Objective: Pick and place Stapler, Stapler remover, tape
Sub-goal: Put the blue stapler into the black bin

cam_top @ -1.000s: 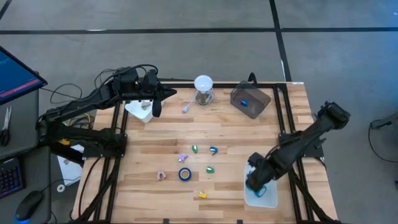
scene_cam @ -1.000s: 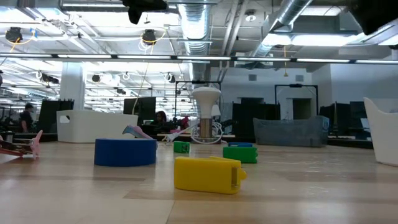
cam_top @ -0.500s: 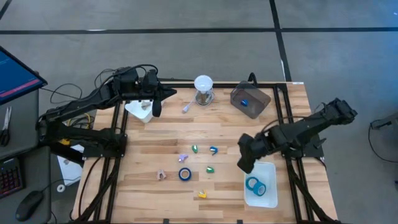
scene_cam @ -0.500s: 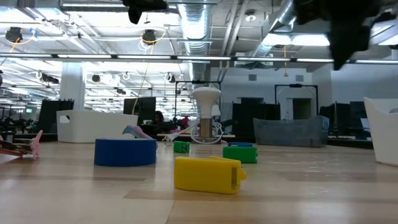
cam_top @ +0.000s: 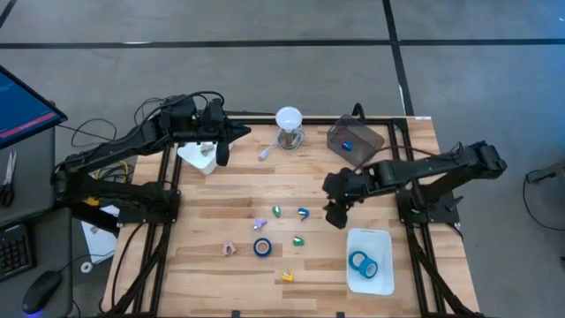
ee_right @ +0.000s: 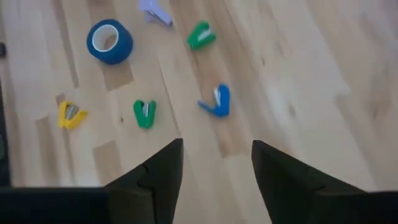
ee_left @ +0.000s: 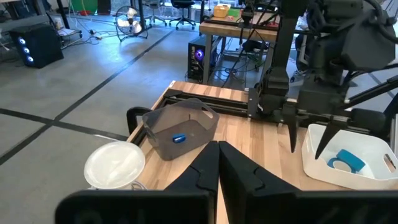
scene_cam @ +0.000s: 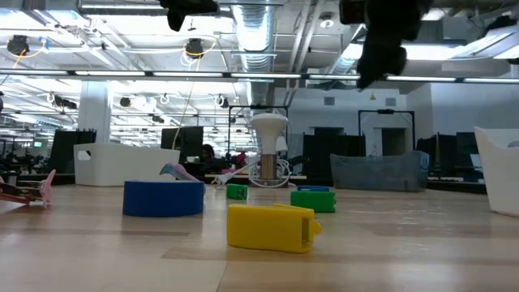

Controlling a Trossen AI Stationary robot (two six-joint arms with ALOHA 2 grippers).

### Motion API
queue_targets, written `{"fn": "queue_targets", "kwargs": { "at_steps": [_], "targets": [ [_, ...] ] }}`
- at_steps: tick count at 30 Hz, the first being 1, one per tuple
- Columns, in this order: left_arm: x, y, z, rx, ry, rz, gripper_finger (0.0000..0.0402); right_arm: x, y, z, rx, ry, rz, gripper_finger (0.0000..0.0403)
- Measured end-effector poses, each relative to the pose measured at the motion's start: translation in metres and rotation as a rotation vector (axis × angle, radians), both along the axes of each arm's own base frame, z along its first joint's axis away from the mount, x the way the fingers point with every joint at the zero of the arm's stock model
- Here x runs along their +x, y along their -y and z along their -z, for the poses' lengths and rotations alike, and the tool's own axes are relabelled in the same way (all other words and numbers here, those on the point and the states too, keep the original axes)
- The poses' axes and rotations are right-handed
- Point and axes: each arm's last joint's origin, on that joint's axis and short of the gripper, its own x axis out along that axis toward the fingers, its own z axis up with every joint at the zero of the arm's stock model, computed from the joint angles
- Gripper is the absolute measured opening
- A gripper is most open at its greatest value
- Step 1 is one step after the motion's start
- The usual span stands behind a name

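One blue tape roll (cam_top: 262,247) lies flat on the wooden table, also in the right wrist view (ee_right: 109,41) and the low view (scene_cam: 163,197). More blue tape (cam_top: 360,262) lies in the white tray (cam_top: 381,283) at the near right. Small stapler and staple-remover pieces are scattered mid-table: green (ee_right: 200,35), blue (ee_right: 217,101), green (ee_right: 144,114), yellow (ee_right: 71,114). My right gripper (cam_top: 335,212) hangs open above the table between tray and pieces, pointing down, holding nothing. My left gripper (ee_left: 217,168) waits shut, high over the far left.
A grey bin (cam_top: 355,141) with a blue item inside stands at the far right. A white lamp-like stand (cam_top: 289,124) is at the far middle, and a second white tray (cam_top: 199,157) sits under the left arm. Pink and purple bits (cam_top: 259,224) lie near the loose tape.
My right gripper has risen out of the near-right white tray and swung toward the table's middle and far side, rolling its wrist as it went. The blue tape in that tray now shows uncovered. Nothing on the table has shifted.
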Motion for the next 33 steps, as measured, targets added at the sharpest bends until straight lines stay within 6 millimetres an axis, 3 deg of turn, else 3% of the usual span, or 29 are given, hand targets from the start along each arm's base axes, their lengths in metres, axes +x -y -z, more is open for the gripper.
{"fn": "queue_targets", "kwargs": {
  "at_steps": [8,20,33],
  "targets": [
    [0.0,0.0,0.0,0.0,0.0,0.0,0.0003,0.009,0.01,0.004,-0.114,0.012,-0.117,0.0221],
    [0.0,0.0,0.0,0.0,-0.001,0.0,0.0003,0.042,0.014,0.064,-0.19,-0.189,-0.29,0.024],
    [0.0,0.0,0.0,0.0,0.0,0.0,0.0003,0.067,0.013,0.1,-0.214,-0.18,-0.408,0.024]
  ]
}}
